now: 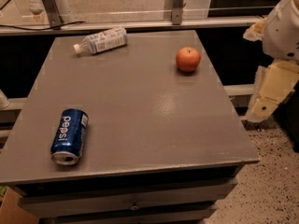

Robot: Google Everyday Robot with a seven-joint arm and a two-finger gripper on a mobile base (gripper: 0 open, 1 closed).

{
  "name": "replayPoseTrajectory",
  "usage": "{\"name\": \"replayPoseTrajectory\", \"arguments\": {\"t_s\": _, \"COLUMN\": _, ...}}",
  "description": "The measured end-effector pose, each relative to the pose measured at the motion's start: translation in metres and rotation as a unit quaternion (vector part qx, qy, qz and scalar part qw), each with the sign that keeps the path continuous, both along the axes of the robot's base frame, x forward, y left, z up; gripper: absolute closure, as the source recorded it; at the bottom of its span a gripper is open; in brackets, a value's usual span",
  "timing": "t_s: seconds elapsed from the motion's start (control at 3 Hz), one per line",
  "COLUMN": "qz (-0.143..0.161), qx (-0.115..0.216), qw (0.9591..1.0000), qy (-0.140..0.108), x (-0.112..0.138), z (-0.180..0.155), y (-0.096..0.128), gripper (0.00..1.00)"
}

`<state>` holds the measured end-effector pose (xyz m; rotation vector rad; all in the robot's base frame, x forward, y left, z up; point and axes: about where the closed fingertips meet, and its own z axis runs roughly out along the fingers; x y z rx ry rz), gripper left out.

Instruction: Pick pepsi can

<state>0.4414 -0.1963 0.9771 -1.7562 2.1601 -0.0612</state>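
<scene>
The pepsi can (70, 135) is dark blue with white lettering. It lies on its side near the front left corner of the grey table (140, 111), with a silver end facing the front edge. My gripper (267, 97) hangs off the table's right side, beyond the edge, at the end of the white and cream arm (282, 29). It is far to the right of the can and holds nothing that I can see.
A clear plastic bottle with a white label (100, 40) lies at the back left of the table. A red apple (188, 59) sits at the back right. A metal rail (140, 24) runs behind the table. Speckled floor (275, 171) lies to the right.
</scene>
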Motion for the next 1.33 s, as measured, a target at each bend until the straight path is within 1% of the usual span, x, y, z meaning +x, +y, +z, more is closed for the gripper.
{"name": "replayPoseTrajectory", "arguments": {"t_s": 0.33, "qz": 0.057, "qx": 0.023, "qw": 0.998, "qy": -0.012, "x": 0.005, "z": 0.001, "y": 0.043, "gripper": 0.0}}
{"name": "replayPoseTrajectory", "arguments": {"t_s": 0.67, "qz": 0.147, "qx": 0.057, "qw": 0.987, "qy": -0.028, "x": 0.009, "z": 0.0, "y": 0.102, "gripper": 0.0}}
{"name": "replayPoseTrajectory", "arguments": {"t_s": 1.0, "qz": 0.261, "qx": 0.083, "qw": 0.9606, "qy": -0.05, "x": 0.006, "z": 0.002, "y": 0.16, "gripper": 0.0}}
{"name": "replayPoseTrajectory", "arguments": {"t_s": 1.33, "qz": 0.261, "qx": 0.083, "qw": 0.9605, "qy": -0.05, "x": 0.006, "z": 0.002, "y": 0.16, "gripper": 0.0}}
